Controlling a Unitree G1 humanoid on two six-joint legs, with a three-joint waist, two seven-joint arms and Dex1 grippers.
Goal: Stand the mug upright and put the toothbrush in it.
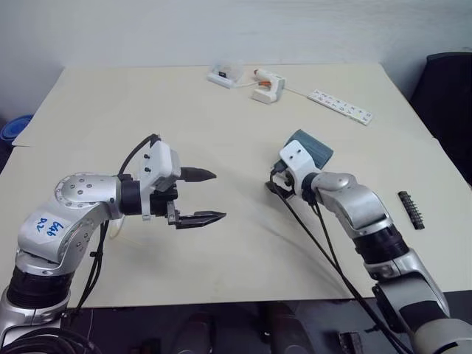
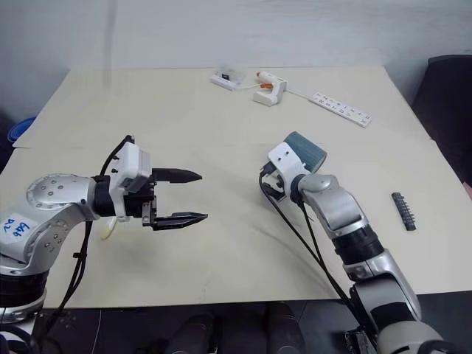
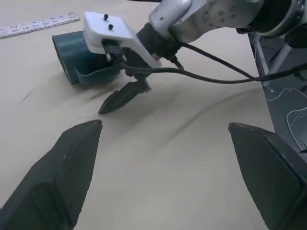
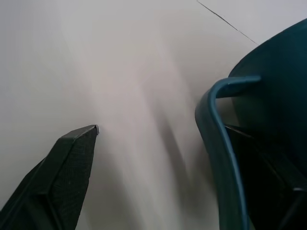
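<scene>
- Nearest, at about 8 o'clock on the table (image 1: 221, 265), the left claw (image 1: 206, 196) hangs above the surface with its two black fingers spread wide apart and nothing between them.
- Just under the left arm, a pale yellow sliver (image 2: 109, 228) lies on the table; it cannot be told for sure what it is.
- Toward 3 o'clock of centre, the right claw (image 3: 120, 98) reaches down beside the mug (image 1: 310, 147), its fingers apart; in the right wrist view one finger sits inside the loop handle (image 4: 218, 139), the other well clear on bare table.
- The mug lies on its side, not upright, touching the table.
- At 4 o'clock, near the edge, lies a short black toothed strip (image 1: 412, 209).
- Farthest, around 12 to 1 o'clock, sit a small white box (image 1: 223, 74), a white glue gun (image 1: 267, 84) and a white power strip (image 1: 339, 105).
</scene>
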